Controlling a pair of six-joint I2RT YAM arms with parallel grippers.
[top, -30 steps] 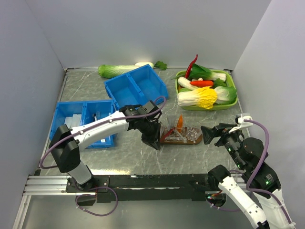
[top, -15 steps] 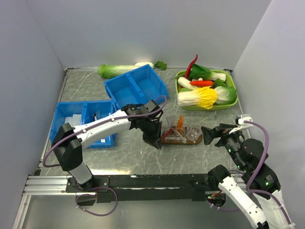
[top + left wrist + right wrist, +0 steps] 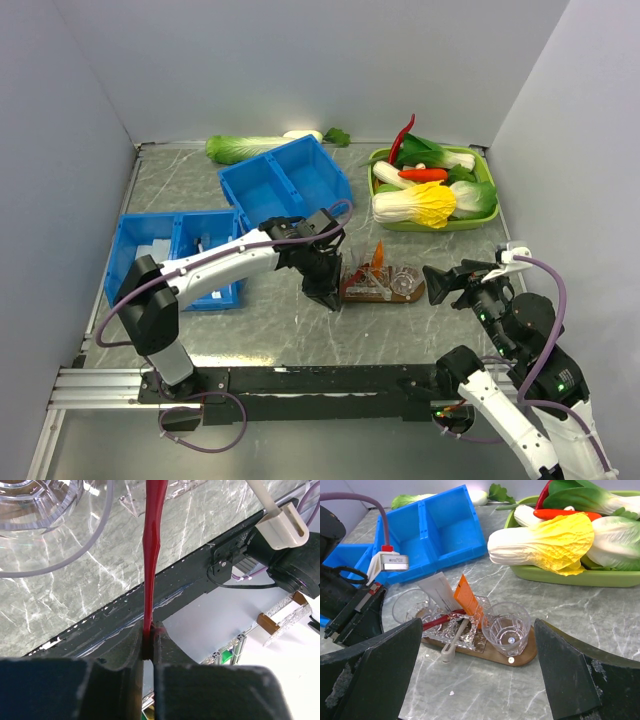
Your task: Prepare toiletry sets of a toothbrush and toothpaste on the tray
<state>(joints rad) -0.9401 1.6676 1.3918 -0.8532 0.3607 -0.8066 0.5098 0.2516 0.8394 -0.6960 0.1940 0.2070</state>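
Left hand (image 3: pixel 148 647) is clamping shut on the red brush (image 3: pixel 152 545) at the left end of the tray (image 3: pixel 412 294), and I'm worrying the slim handle could twist and tip the nearest cup (image 3: pixel 410 607).

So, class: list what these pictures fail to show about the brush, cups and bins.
- Red brush: far end cut off by the top edge, left wrist view.
- Leftmost cup: partly behind the white tube, right wrist view.
- Near blue bin: contents too small, part covered by the left arm, top view.
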